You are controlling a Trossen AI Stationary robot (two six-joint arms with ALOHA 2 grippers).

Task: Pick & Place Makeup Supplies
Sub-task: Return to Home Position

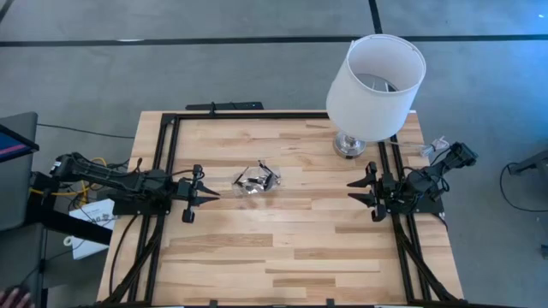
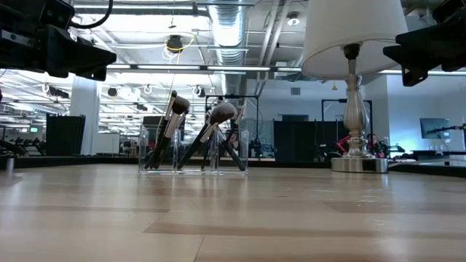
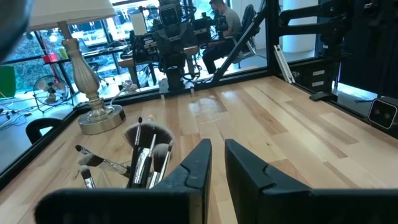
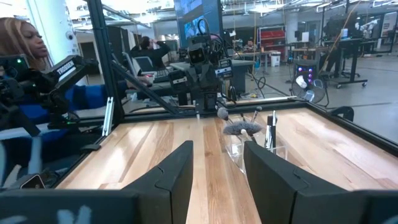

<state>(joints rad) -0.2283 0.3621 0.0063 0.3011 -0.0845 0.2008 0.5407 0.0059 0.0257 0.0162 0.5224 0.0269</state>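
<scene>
High view, room: grey floor surrounds the bench. The wrist views show you a workshop beyond it, with desks, screens and a seated person (image 4: 22, 43) who is not reaching in.
Table (image 1: 282, 257): pale wood planks in a black frame, carrying only the lamp and the organizer.
Lamp (image 1: 377, 81): white shade on a metal foot at the far right corner, well apart from the work.
Left gripper (image 1: 212, 195): raised at the table's left side, fingers nearly together with a thin slit between them, holding nothing.
Right gripper (image 1: 351, 190): opposite it at the right side, fingers parted wider, also empty. You can judge both arms as parked clear of the work.
Organizer (image 1: 257, 181): clear plastic, mid-table between the grippers and nearer the left one.
Makeup brushes (image 2: 177, 109): inside the organizer, handles down and bristles up, leaning on its walls. You see none on the wood, so placing looks finished.
</scene>
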